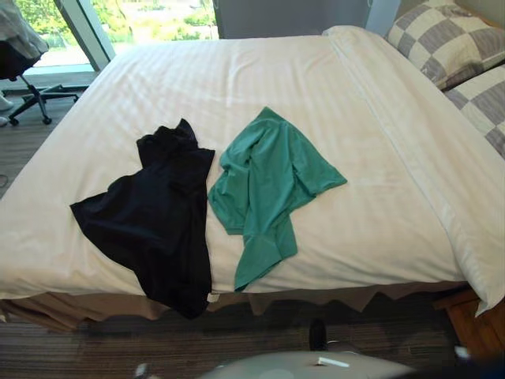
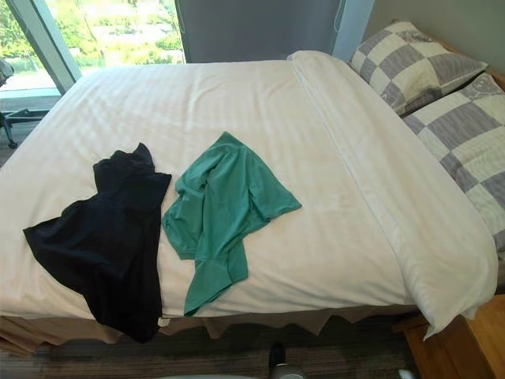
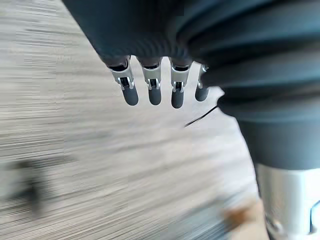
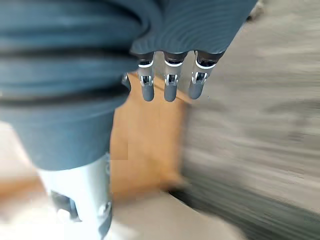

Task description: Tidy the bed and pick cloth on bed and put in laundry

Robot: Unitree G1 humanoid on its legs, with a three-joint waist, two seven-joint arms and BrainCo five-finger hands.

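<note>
Left eye view looks down across a bed covered by a smooth white duvet, with two pieces of clothing lying on its near half. A black garment is spread crumpled towards the bed's left side, and its lowest part hangs over the near side edge, in front of the tan bed skirt. Just beside it, nearer the middle of the bed, lies a green shirt, bunched and folded on itself, with one end reaching down close to the near side edge. The edges of the two nearly meet; whether they touch cannot be told. Two grey-and-white checked pillows sit at the bed's right side, against the head end. Beyond the bed's far edge is a window, and an office chair stands off the bed's far left corner.

In the left wrist view the left hand hangs over grey floor, fingers straight and relaxed, holding nothing. In the right wrist view the right hand is likewise slack and empty, its fingers pointing down over a wooden surface beside the floor.
</note>
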